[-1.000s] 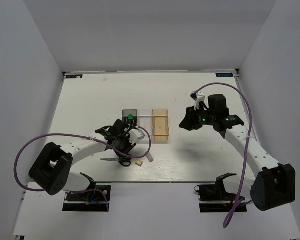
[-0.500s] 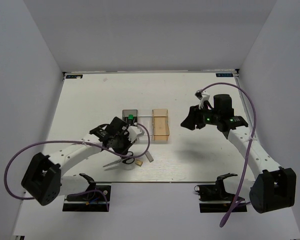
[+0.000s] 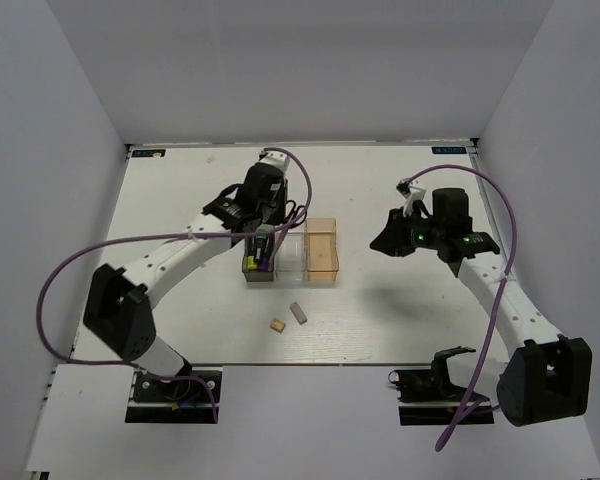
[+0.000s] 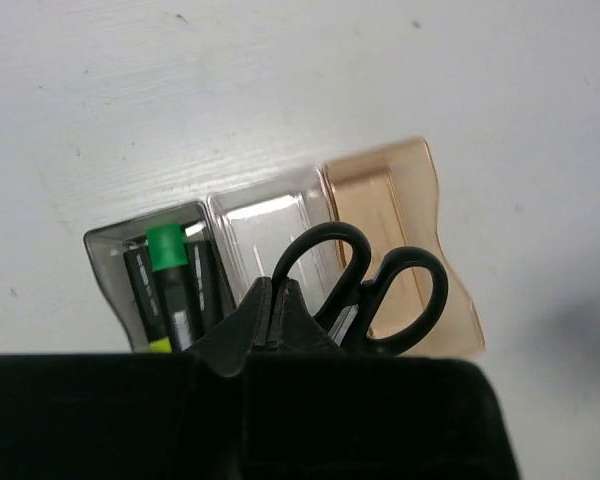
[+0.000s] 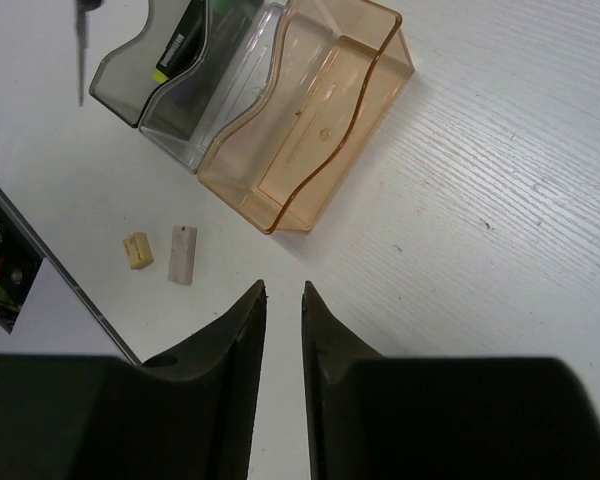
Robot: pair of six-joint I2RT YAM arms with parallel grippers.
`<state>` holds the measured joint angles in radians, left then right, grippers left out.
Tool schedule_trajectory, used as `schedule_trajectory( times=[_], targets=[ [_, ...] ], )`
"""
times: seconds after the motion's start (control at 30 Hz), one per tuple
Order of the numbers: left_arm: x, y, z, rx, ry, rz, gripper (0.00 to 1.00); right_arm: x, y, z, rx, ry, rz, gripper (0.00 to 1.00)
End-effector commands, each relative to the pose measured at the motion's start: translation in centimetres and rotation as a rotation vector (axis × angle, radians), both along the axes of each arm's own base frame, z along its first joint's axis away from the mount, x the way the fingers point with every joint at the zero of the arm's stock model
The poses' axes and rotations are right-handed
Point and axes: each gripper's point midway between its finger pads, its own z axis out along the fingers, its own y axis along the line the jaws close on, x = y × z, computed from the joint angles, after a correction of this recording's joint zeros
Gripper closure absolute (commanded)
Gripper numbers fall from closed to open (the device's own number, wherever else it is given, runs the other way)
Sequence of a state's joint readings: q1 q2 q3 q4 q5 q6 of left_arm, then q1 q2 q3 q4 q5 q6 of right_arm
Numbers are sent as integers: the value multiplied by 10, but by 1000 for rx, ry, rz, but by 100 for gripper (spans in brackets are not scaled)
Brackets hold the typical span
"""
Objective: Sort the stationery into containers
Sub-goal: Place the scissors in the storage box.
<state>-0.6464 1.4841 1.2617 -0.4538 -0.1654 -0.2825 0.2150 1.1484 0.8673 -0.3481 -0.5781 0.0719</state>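
Tan block [image 3: 277, 325] and eraser [image 3: 297, 313] lie on the table [image 3: 180, 200] just beside each other, near of the bins. The bins stand in a touching row: grey bin [image 5: 130, 95] on the left with the highlighters [image 4: 170, 285] in it, clear bin [image 5: 195, 140] in the middle, amber bin [image 5: 310, 140] on the right. Left gripper [image 4: 270, 300] is clenched on the scissors [image 4: 358, 300] and hangs above the row, with the handle loops over the clear and amber bins. Right gripper [image 5: 280, 295] hovers well off to the right, nearly closed with a thin gap and nothing in it.
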Motion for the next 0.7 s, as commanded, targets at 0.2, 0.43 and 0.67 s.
schedule_trajectory(
  times=[0.2,0.43,0.67],
  targets=[
    [62,-18,-2,-92,-81,373,100,3,-11,11,15,-45,-42,73],
    [50,-10,-38,-100,-38,424,100,5,-15,10,26,-33,-48,47],
    [37,2,-58,-65,-15,430,61,6,-17,11,41,-23,-51,41]
  ],
)
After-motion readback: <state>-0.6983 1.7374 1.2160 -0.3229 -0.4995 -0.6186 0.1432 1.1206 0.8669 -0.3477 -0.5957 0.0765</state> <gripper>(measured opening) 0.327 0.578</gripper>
